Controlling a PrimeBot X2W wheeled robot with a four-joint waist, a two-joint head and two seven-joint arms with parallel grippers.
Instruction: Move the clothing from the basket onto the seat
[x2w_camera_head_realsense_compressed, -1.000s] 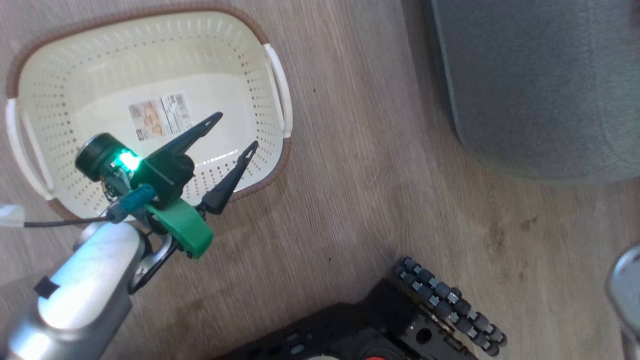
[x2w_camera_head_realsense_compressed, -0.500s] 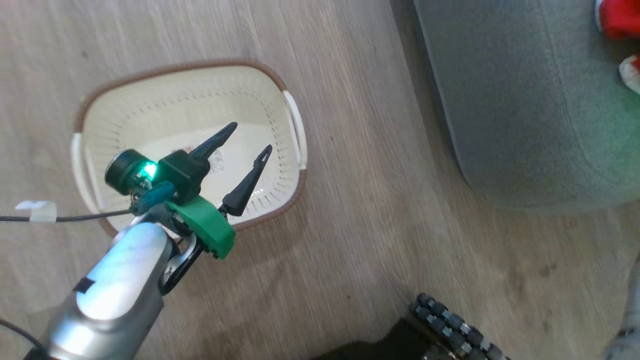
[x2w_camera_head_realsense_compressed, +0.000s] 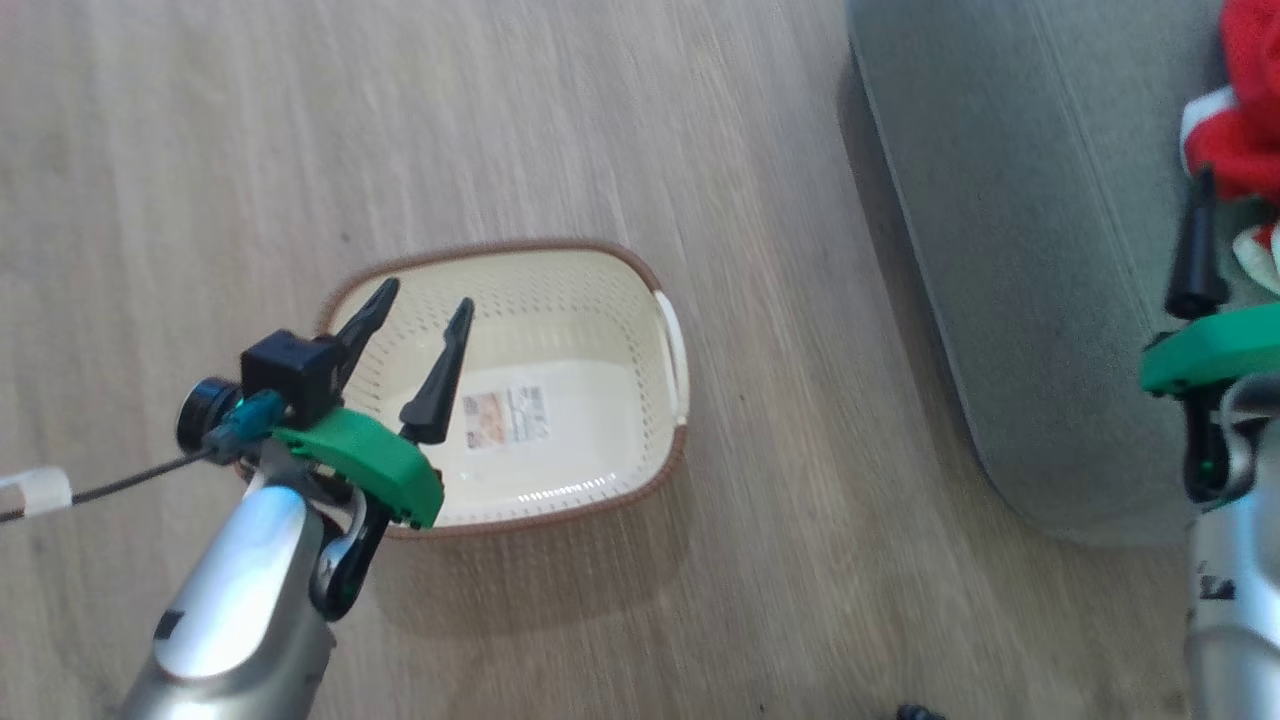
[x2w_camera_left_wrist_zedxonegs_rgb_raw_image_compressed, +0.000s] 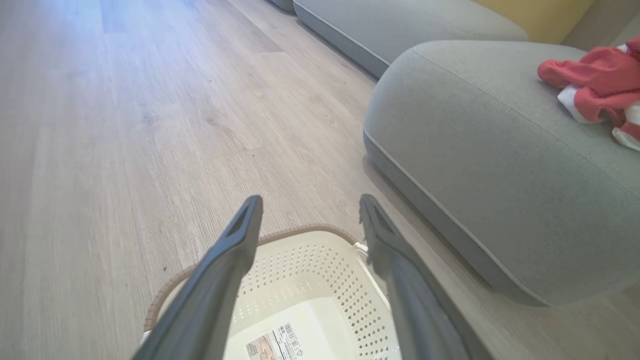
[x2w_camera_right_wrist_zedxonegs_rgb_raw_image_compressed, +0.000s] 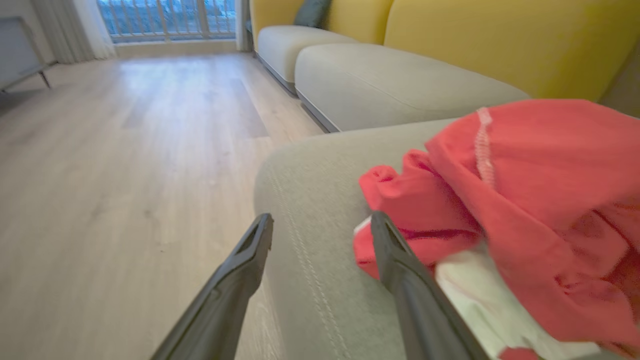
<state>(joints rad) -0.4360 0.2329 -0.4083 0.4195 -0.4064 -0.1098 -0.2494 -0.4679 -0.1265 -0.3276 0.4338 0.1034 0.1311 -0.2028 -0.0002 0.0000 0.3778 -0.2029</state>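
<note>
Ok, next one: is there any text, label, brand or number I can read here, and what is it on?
Label on the basket bottom: printed lines, a barcode and a small picture, all too small to read.
Dark mark on the right forearm: too blurred to read.
Nothing else carries text.

I had the pale wood-plank floor (x2w_camera_head_realsense_compressed: 800, 400) in view, carrying the cream basket (x2w_camera_head_realsense_compressed: 590, 300), which stood upright with a label (x2w_camera_head_realsense_compressed: 507, 417) on its bottom. The grey seat (x2w_camera_head_realsense_compressed: 1020, 250) rested on the floor nearby, apart from it. The red clothing (x2w_camera_head_realsense_compressed: 1245, 130) lay bunched on the seat.
</note>
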